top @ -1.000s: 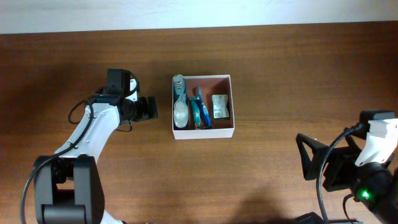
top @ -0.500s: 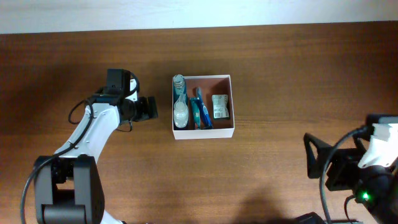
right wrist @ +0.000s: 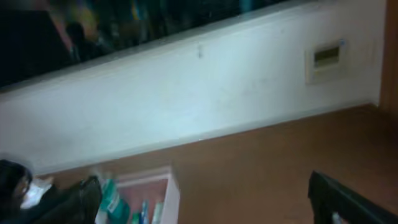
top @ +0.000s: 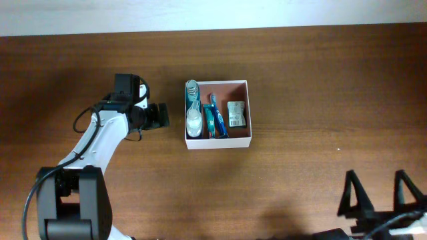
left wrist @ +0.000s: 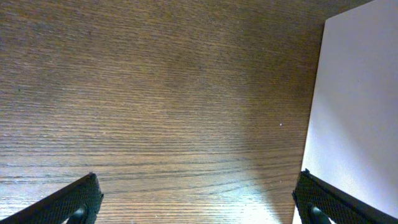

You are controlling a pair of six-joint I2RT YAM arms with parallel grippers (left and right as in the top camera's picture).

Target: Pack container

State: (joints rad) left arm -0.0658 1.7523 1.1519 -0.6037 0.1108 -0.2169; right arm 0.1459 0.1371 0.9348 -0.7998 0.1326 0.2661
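Observation:
The container, a square white-walled box with a pinkish-brown inside, sits mid-table. It holds a clear bottle, a blue toothbrush, a teal toothpaste tube and a small cream packet. My left gripper is open and empty just left of the box; the left wrist view shows the box's white wall beside its right finger. My right gripper is open and empty at the table's front right corner. The right wrist view, blurred, shows the container far off at lower left.
Brown wooden table all around the box. A white wall with a small panel stands behind the table in the right wrist view.
My right arm has drawn back toward the front edge and turned, so its fingers now point up the frame. The left arm and the container have not moved.

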